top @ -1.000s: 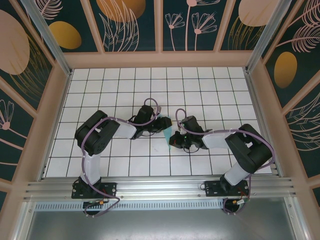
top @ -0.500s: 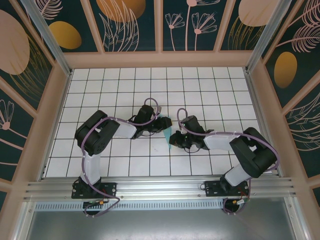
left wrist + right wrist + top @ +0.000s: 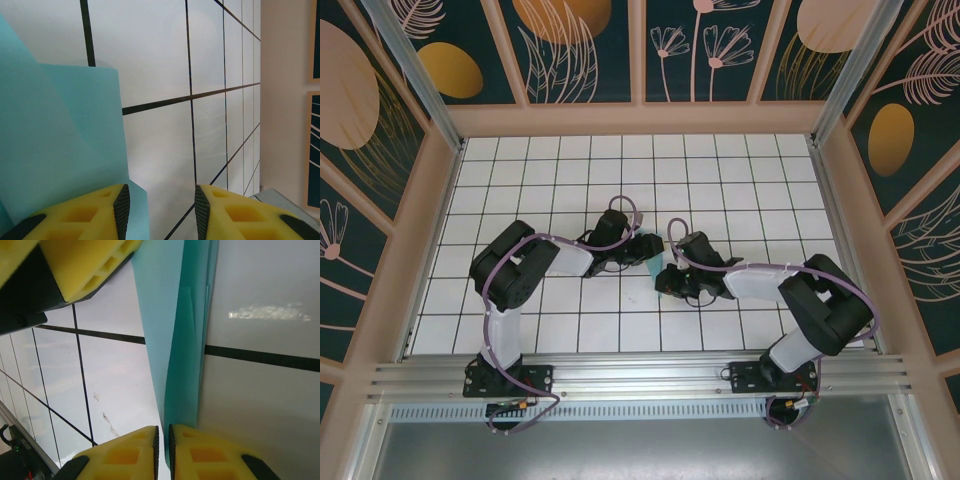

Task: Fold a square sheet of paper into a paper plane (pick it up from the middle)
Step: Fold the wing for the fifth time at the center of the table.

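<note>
The square sheet of paper is folded into a narrow, layered turquoise strip lying on the tiled table between both grippers. My right gripper is at its near end. In the right wrist view the paper runs straight up from the gripper, whose jaws are slightly open at the strip's edge. My left gripper sits at the paper's far end. In the left wrist view it stands open, the left finger over the paper, the right one over bare tile.
The white gridded table stretches around both arms, with wooden walls on three sides. The left gripper's yellow finger shows at the upper left of the right wrist view, close to the paper.
My right gripper has shifted slightly up and left toward the left gripper, so less paper shows between them. The left arm has not moved.
</note>
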Robot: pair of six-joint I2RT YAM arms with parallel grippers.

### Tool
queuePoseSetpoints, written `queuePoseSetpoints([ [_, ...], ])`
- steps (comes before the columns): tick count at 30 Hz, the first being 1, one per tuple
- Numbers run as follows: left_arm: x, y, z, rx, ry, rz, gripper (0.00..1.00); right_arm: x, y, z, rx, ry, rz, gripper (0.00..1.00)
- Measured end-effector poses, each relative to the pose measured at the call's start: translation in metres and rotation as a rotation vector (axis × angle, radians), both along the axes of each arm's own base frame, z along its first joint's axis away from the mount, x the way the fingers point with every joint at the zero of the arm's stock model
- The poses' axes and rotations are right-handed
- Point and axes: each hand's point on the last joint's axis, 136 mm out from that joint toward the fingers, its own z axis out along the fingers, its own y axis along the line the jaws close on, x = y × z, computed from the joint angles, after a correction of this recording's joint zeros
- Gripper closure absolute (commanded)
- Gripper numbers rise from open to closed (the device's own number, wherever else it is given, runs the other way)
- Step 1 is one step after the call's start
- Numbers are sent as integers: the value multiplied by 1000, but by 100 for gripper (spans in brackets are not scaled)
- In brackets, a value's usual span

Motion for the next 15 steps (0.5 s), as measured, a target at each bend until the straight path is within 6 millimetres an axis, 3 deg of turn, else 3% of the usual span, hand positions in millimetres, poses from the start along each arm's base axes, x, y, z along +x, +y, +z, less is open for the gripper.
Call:
queuePoseSetpoints([
  [6, 0, 0, 0, 2, 1, 0, 59, 0, -2, -3, -13, 2, -7, 97],
  [15, 0, 0, 0, 3, 0, -2, 59, -1, -1, -10, 5, 15, -17, 100],
])
